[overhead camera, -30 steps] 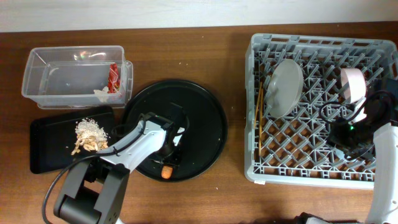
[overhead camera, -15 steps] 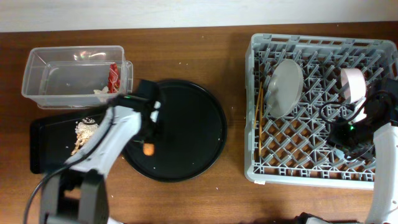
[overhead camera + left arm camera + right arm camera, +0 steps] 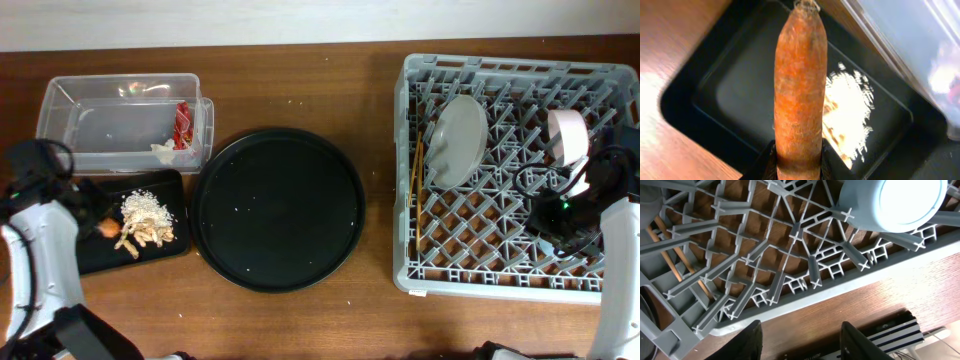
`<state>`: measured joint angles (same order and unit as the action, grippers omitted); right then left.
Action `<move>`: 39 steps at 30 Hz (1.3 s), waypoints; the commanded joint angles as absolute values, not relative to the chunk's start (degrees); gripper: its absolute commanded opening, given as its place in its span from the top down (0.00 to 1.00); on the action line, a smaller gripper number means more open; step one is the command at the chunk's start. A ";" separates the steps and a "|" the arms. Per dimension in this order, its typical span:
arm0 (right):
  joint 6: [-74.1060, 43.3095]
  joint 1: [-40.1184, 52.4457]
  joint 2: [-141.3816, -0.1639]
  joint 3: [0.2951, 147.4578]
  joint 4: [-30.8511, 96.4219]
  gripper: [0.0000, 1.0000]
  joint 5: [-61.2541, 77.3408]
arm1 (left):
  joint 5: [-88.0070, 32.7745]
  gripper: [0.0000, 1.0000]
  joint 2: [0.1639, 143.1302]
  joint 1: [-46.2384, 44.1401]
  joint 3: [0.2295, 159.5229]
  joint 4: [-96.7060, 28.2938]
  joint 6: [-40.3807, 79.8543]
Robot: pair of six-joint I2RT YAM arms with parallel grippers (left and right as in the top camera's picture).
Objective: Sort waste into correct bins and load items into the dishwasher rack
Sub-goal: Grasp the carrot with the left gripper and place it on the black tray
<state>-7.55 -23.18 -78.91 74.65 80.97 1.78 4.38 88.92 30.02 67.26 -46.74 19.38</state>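
Observation:
My left gripper (image 3: 797, 167) is shut on the small orange carrot (image 3: 799, 85) and holds it above the shallow black tray (image 3: 735, 90). In the overhead view the carrot (image 3: 107, 228) is over the tray's left part (image 3: 95, 260), next to the beige food scraps (image 3: 146, 219). The clear box (image 3: 100, 130) holds the red wrapper (image 3: 182, 122) and the white paper bit (image 3: 162, 150). The grey rack (image 3: 500, 280) holds the plate (image 3: 457, 138), the white-pink bowl (image 3: 568, 135) and the chopsticks (image 3: 417, 172). The light blue cup (image 3: 895, 202) sits in the rack. My right gripper (image 3: 800, 340) is open and empty over the rack's front edge.
A large round black tray (image 3: 278, 208) lies between the bins and the rack, with only a few crumbs on it. The clear box (image 3: 910, 40) borders the black tray's far side. The right arm (image 3: 615, 270) rests over the rack's right front corner.
My left arm has swung left, carrying the carrot from the round black tray's front to above the shallow black tray. The right arm has not moved.

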 commanded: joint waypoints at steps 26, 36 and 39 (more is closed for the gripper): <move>-7.75 -23.31 -77.93 74.56 81.01 0.51 1.93 | 9.89 0.38 109.47 34.41 68.82 -38.00 20.08; -4.47 -19.29 -78.00 74.56 72.31 0.45 19.68 | -0.27 0.31 98.26 25.43 83.20 -46.59 12.10; -2.94 -11.60 -78.61 74.56 65.56 0.28 20.82 | -1.32 0.30 97.58 17.50 83.20 -47.86 4.58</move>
